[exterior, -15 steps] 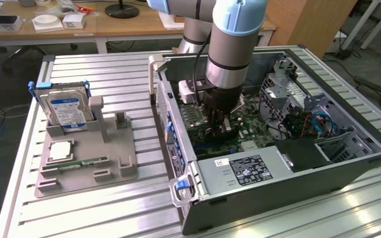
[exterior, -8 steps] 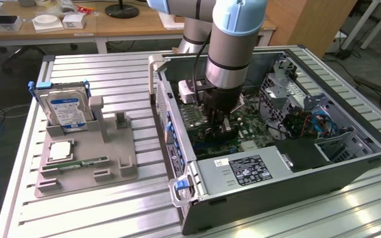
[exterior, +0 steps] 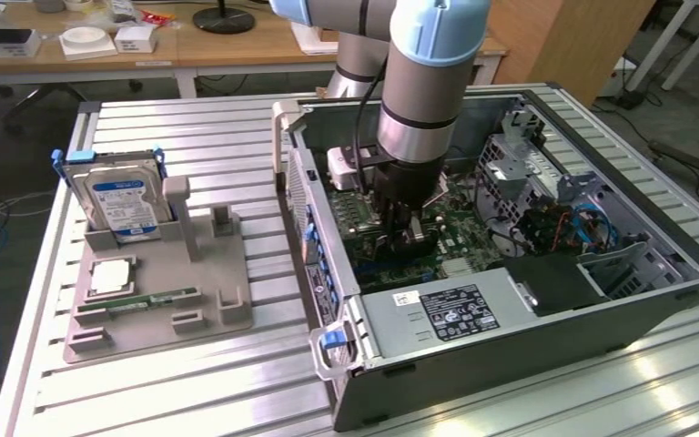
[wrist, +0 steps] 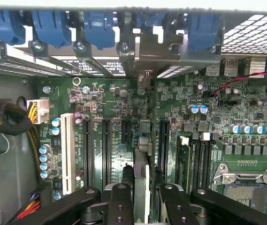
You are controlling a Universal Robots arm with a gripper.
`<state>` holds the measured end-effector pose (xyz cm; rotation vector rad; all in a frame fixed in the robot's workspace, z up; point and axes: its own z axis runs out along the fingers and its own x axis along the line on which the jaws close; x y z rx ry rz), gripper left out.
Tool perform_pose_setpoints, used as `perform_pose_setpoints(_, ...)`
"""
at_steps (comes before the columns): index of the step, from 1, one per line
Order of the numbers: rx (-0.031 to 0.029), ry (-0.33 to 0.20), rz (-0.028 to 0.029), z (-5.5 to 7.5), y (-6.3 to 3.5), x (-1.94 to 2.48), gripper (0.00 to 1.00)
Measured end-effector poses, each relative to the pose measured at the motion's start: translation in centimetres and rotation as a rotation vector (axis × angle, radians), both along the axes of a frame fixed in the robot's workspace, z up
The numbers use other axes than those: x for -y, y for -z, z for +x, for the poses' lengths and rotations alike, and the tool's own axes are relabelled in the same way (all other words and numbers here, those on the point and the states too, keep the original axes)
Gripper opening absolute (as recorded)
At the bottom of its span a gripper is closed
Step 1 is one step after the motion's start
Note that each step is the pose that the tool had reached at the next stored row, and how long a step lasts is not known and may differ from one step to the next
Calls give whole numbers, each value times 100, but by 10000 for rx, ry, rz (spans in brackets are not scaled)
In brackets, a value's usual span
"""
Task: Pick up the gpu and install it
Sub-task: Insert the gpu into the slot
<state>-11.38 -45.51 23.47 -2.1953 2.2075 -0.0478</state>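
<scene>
I am reaching down into the open computer case [exterior: 641, 300], with my gripper [exterior: 408, 238] low over the green motherboard [exterior: 477, 241]. In the wrist view the gpu [wrist: 142, 145] appears edge-on, a thin dark card with a silvery edge. It stands upright between my two black fingers [wrist: 124, 187], and the gripper [wrist: 144, 178] is shut on it. The card runs along a black expansion slot [wrist: 163, 140] toward the rear bracket openings with blue clips [wrist: 95, 23]. How deep it sits in the slot is hidden.
A grey fixture [exterior: 156, 291] to the exterior view's left of the case carries the upright hard drive [exterior: 119, 200], a green memory stick [exterior: 143, 299] and a square chip [exterior: 113, 273]. The power supply [exterior: 447, 314], drive cage [exterior: 531, 168] and cables [wrist: 11, 117] crowd the case.
</scene>
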Motion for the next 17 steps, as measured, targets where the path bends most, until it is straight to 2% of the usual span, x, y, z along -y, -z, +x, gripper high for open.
perform_pose_setpoints(5,7,-1,-4,1,30,1,26)
perform_pose_setpoints(17,-9,1,13,-2,32,-2,26)
